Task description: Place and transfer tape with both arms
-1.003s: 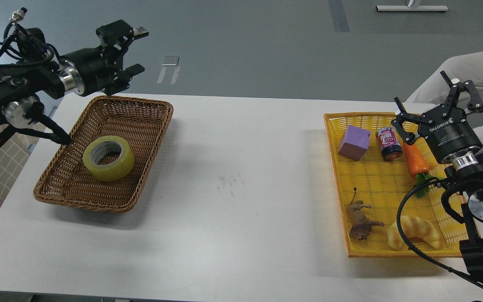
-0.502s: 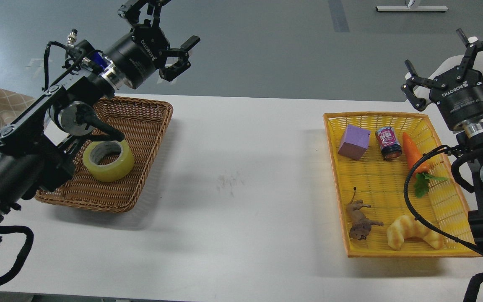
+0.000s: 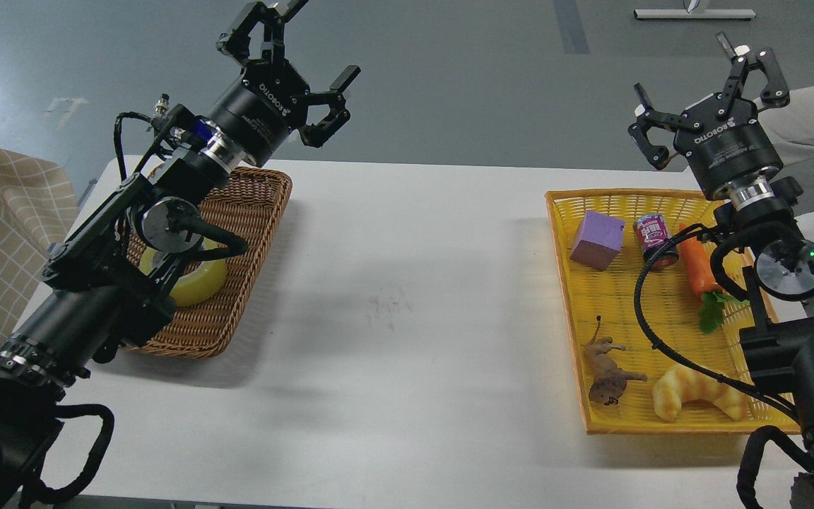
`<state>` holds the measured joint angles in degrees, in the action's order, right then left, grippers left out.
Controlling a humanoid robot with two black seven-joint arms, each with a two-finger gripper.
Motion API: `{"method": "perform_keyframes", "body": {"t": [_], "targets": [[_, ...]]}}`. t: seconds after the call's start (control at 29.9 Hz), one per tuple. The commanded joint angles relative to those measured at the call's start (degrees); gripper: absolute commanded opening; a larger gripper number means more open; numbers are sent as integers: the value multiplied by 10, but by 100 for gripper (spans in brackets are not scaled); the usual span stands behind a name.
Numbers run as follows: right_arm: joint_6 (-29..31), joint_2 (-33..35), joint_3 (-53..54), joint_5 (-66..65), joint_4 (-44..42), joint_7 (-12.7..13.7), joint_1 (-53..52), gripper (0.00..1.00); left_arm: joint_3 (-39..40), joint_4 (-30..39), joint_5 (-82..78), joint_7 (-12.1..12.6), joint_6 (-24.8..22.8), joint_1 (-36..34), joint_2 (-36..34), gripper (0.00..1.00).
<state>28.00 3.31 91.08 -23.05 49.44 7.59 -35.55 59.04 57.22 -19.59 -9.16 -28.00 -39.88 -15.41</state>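
The yellowish tape roll [image 3: 202,283] lies flat in the brown wicker basket [image 3: 255,212] at the left of the white table; my left arm covers most of it. My left gripper [image 3: 294,49] is open and empty, raised high above the basket's far right corner, fingers pointing up and away. My right gripper [image 3: 707,81] is open and empty, raised above the far edge of the yellow tray [image 3: 562,283] at the right.
The yellow tray holds a purple block [image 3: 596,239], a small can [image 3: 653,240], a toy carrot [image 3: 698,265], a toy animal [image 3: 608,371] and a croissant toy [image 3: 697,399]. The white table [image 3: 407,297] spans the space between basket and tray.
Both arms have swung inward and up. The left arm now crosses over the basket and hides most of the tape. The right gripper moved left over the tray's far edge.
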Motion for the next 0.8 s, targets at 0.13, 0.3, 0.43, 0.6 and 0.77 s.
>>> {"method": "perform_keyframes", "body": {"t": [0.13,0.3,0.43,0.6,0.77], "targets": [[0,-13,-10,0,-14,1,-4,100,5,0,0,0,0,12,-1,98],[0,-15,-11,0,-17,1,-11,100,6,1,0,0,0,17,-9,98],[0,-23,-10,0,-17,1,-13,100,6,2,0,1,0,17,-9,98],[0,-33,-11,0,-18,1,-15,100,8,2,0,1,0,17,-6,98],[0,-33,-11,0,-18,1,-17,100,10,2,0,0,0,18,-2,98]]}}
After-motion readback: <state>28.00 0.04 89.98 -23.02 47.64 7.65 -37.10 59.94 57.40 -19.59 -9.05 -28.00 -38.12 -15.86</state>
